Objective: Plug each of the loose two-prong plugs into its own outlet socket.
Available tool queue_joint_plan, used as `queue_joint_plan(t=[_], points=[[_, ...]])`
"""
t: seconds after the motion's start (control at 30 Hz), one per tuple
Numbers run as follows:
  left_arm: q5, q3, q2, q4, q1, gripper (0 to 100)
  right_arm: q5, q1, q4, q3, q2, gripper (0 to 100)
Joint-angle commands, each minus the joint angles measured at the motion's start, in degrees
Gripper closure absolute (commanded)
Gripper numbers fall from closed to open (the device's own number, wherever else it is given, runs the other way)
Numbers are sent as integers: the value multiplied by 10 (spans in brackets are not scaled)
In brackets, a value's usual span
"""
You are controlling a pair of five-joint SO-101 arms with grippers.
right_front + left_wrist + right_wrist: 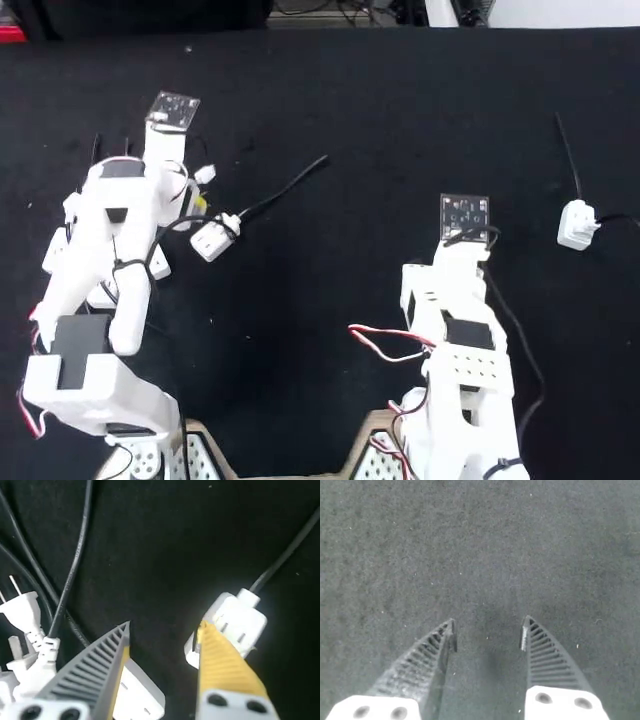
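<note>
My left gripper (162, 630) is open and hangs low over the black cloth. A white outlet socket (240, 622) on a black cord lies just beside its yellow finger (220, 665). A second white socket (142, 692) lies partly under the grey finger (100, 665). Two loose white two-prong plugs (22, 610) (15, 655) lie farther off to that side, their cords crossing. In the high view one socket (213, 238) sits by the left arm (115, 230). My right gripper (487, 627) is open over bare cloth, with nothing between its fingers.
Another white plug piece (575, 222) with a thin black cord lies at the far right of the table. The right arm (455, 300) stands mid-right. Black cords (75, 565) run across the cloth near the left gripper. The black table (380, 110) extends to the back.
</note>
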Motion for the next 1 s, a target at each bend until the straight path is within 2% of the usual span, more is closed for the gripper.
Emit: queue_joint_plan(t=[0.0, 0.1, 0.23, 0.5, 0.6, 0.73, 0.87, 0.97], points=[[9, 21, -6, -49, -19, 784, 0, -7, -13, -5, -15, 800], [10, 40, -6, -45, -15, 784, 0, -7, -13, -5, -15, 800], [17, 85, -13, -9, 44, 784, 0, -5, -14, -5, -15, 800], [149, 108, -14, 30, 172, 784, 0, -6, -16, -4, -15, 800], [173, 97, -14, 54, 210, 784, 0, -6, -16, -4, -15, 800], [175, 30, -14, 135, 220, 784, 0, -6, -16, -4, -15, 800], [175, -83, -11, 248, 196, 784, 0, -6, -16, -4, -15, 800], [177, -123, -7, 253, 195, 784, 0, -7, -16, -5, -15, 800]])
